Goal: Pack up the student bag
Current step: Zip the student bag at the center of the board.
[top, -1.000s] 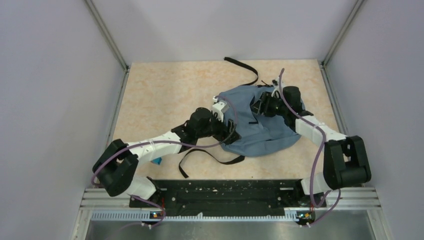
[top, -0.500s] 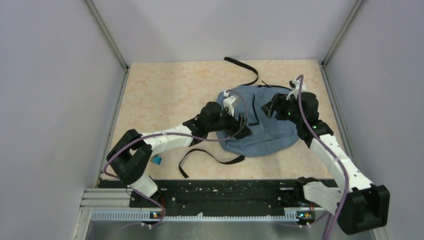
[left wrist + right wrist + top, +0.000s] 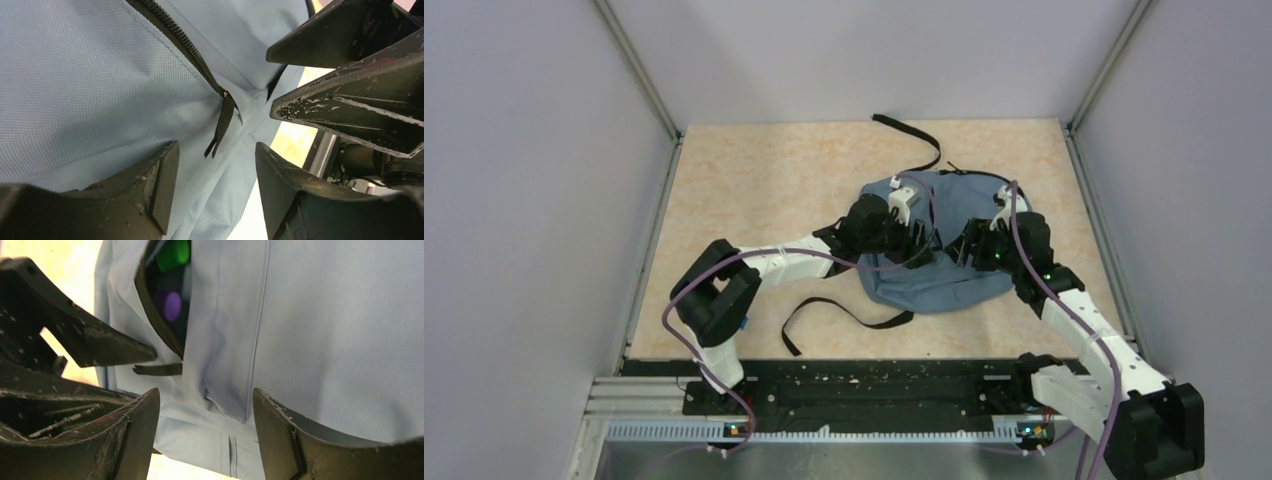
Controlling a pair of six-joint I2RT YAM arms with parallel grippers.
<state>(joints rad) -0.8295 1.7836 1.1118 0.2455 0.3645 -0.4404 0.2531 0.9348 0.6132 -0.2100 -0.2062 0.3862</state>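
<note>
Bag count was one: the student bag (image 3: 939,285) lay flat and crumpled on the table (image 3: 754,190), right of centre, with both arms reaching over it. Two black straps trailed off it: the far strap (image 3: 914,138) curled toward the back wall, and the near strap (image 3: 844,315) looped across the tabletop toward the arm bases. I had two grippers on the job, and both hovered close above the blue-grey fabric, nearly nose to nose. The left gripper (image 3: 921,238) sat over the middle of the bag. Its wrist camera showed its jaws standing apart with nothing between them. Just beyond them ran one zip (image 3: 175,40), its single pull tab (image 3: 222,117) lying loose on the cloth. The right gripper (image 3: 966,248) sat just to the right of the left one. Its own camera showed its jaws likewise spread, with bare fabric in the gap and nothing clamped. From that side I saw one pocket (image 3: 150,300) gaping open beside the left gripper's fingers. Inside it were two round caps, one green cap (image 3: 172,254) and one purple cap (image 3: 170,304), the purple below the green in that view. Whether either gripper touched the cloth I could not tell.
</note>
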